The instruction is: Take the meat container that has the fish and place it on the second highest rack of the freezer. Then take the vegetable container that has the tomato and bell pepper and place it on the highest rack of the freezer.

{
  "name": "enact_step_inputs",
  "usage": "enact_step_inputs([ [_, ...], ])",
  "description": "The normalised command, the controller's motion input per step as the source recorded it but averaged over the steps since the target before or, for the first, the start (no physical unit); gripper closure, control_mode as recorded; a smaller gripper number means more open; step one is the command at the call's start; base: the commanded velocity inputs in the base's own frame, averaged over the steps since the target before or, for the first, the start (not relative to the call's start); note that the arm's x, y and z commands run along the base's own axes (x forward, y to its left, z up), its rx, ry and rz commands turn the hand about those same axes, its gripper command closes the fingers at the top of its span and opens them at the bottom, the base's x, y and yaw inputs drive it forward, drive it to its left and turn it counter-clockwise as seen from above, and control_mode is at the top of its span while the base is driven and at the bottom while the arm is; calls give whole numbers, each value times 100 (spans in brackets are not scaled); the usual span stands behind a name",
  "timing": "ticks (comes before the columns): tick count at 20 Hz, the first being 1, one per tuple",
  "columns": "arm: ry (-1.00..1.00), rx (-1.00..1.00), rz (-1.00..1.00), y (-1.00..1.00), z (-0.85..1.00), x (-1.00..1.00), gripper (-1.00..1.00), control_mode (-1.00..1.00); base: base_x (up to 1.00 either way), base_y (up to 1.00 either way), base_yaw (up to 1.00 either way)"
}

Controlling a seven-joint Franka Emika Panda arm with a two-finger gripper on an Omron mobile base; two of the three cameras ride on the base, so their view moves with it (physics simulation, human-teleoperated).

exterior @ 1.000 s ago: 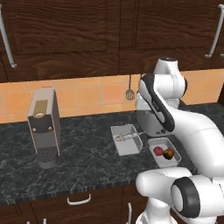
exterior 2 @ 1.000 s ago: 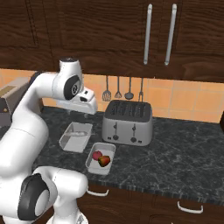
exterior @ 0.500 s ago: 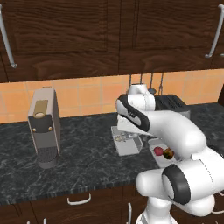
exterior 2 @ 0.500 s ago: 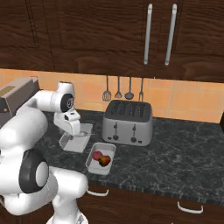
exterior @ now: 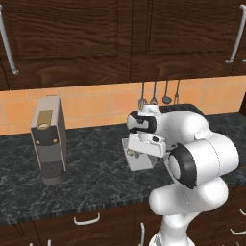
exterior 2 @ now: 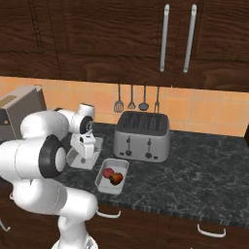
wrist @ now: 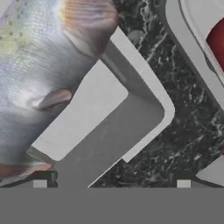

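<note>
1. Looking from the left base view, the white arm folds low over the dark marbled tabletop [exterior: 86, 163], its hand covering most of the grey meat container [exterior: 140, 161]; the fish inside cannot be made out here, and the fingers are hidden behind the wrist. A grey coffee machine [exterior: 48, 139] stands well to the left, and hanging utensils [exterior: 154, 92] line the orange tiled wall behind the arm. The arm's bulky elbow blocks the vegetable container and most of the toaster.

2. From the right base view, the hand again hangs directly over the meat container [exterior 2: 82, 158], whose far rim is cut off by the wrist. Just beside it, nearer the front edge, sits the vegetable container [exterior 2: 113, 175] holding the tomato [exterior 2: 107, 173] and the bell pepper [exterior 2: 116, 179], touching each other. A silver toaster [exterior 2: 142, 135] stands behind that tray, and the coffee machine [exterior 2: 19, 109] is half hidden by the arm's shoulder.

3. In the hand view, the silvery fish [wrist: 39, 74] lies close up in its container [wrist: 144, 87], cut off at the left and top. A corner of the vegetable container [wrist: 192, 57] shows at the upper right, apart from it. The two dark fingers [wrist: 40, 183] sit spread apart at the bottom, holding nothing.
</note>
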Motion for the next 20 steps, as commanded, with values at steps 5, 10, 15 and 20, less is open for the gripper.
enact_step_inputs([
  [5, -8, 0, -15, 1, -41, 2, -100, -100, 0, 0, 0],
  [10, -11, 0, -19, 4, -26, -22, -100, -100, 0, 0, 0],
  [15, 0, -1, -17, 9, -36, 6, -100, -100, 0, 0, 0],
  [20, -1, -1, -12, 3, -35, 0, 100, -100, 0, 0, 0],
])
